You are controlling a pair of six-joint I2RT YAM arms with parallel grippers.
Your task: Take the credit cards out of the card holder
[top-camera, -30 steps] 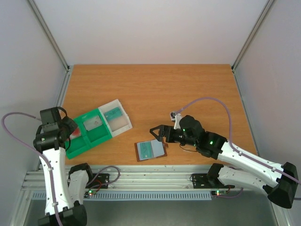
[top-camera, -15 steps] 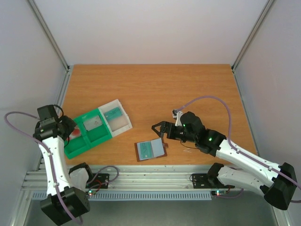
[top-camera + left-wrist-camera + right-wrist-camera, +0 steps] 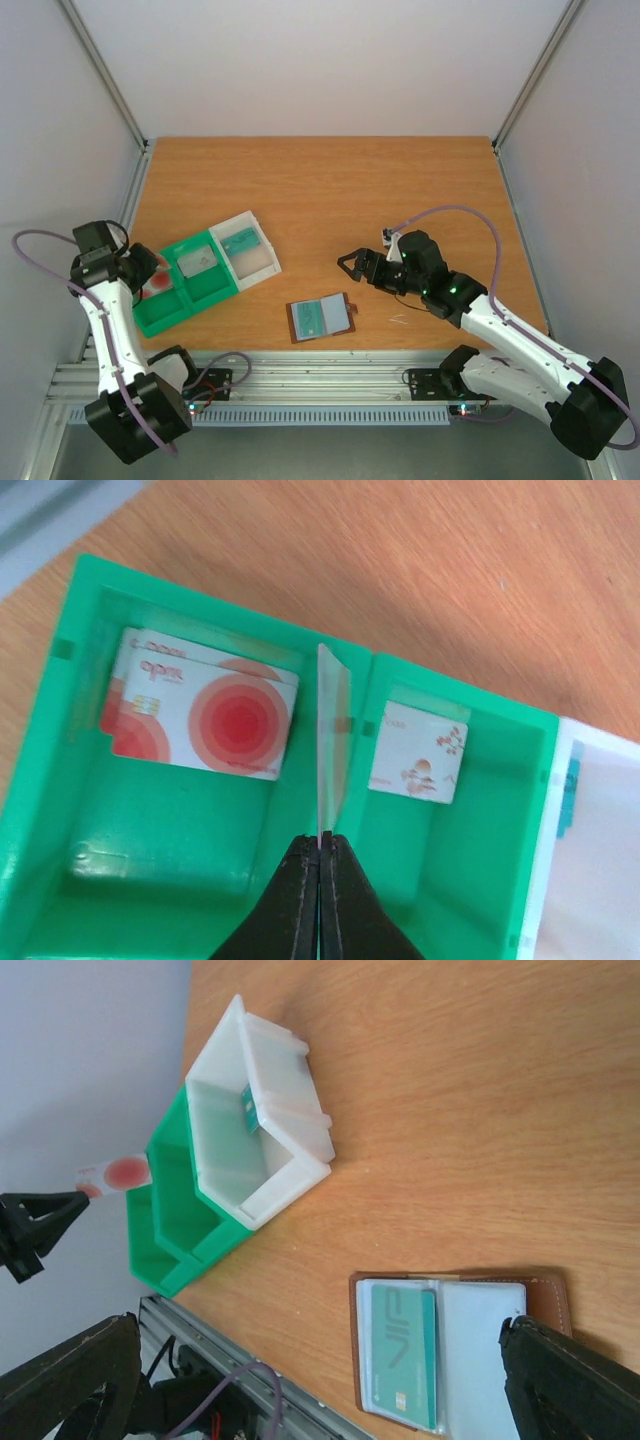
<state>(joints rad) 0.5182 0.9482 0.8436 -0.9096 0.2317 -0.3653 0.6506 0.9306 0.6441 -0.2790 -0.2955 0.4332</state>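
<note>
Above the green tray [image 3: 40, 810], beside a white box [image 3: 268, 262], the left pincer [image 3: 320, 852] clenches one credit card [image 3: 331, 740] edge-on. The card holder [image 3: 321, 318] lies open on the table [image 3: 300, 180]; the right pincer [image 3: 348, 268] hovers released nearby.

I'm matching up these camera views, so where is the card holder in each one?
Top external: card holder low centre, lying open.
Left wrist: not in it.
Right wrist: card holder at bottom right, open.
Shared landmark: green tray.
</note>
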